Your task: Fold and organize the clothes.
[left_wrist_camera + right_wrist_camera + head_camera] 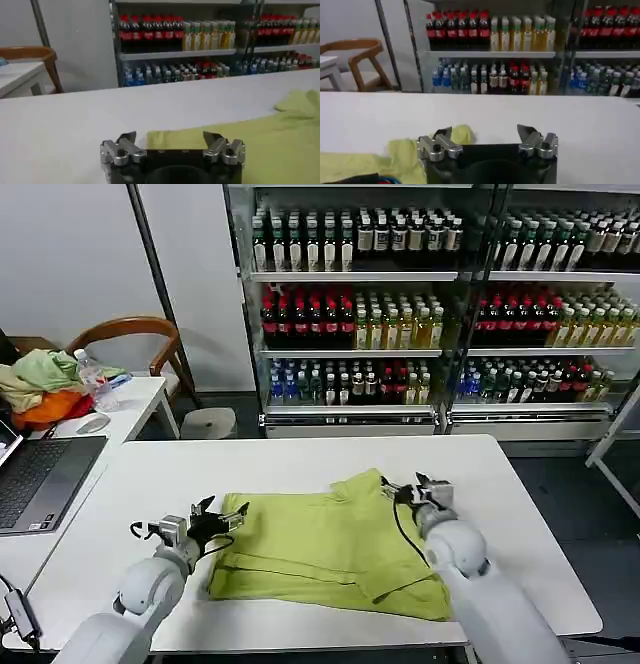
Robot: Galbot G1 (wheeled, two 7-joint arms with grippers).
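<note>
Scene: a lime yellow-green T-shirt (335, 549) is lying partly folded on a white bench (150, 484), in front of drinks coolers stocked with bottles (350, 314).
T-shirt: it is resting near the bench's front edge, with a fold line running along its near side and one sleeve corner pointing toward the coolers.
Step in hand: judging from the layout, the robot is between folds, with both tools placed at opposite ends of the shirt and neither one gripping cloth.
Left tool (222, 518): it is hovering at the shirt's left edge, its fingers spread wide and holding nothing; in the left wrist view the left tool (170, 141) is sitting just above the cloth's edge.
Right tool (418, 488): it is moving beside the shirt's far right corner, its fingers likewise apart and empty; in the right wrist view the right tool (486, 137) is facing bare bench, with the shirt corner off to one side.
Arm pose: both forearms are reaching forward from the near edge, low over the bench, angled inward toward the shirt.
Next move: each tool probably needs to drop onto a shirt edge, pinch the cloth and carry it across for another fold.
</note>
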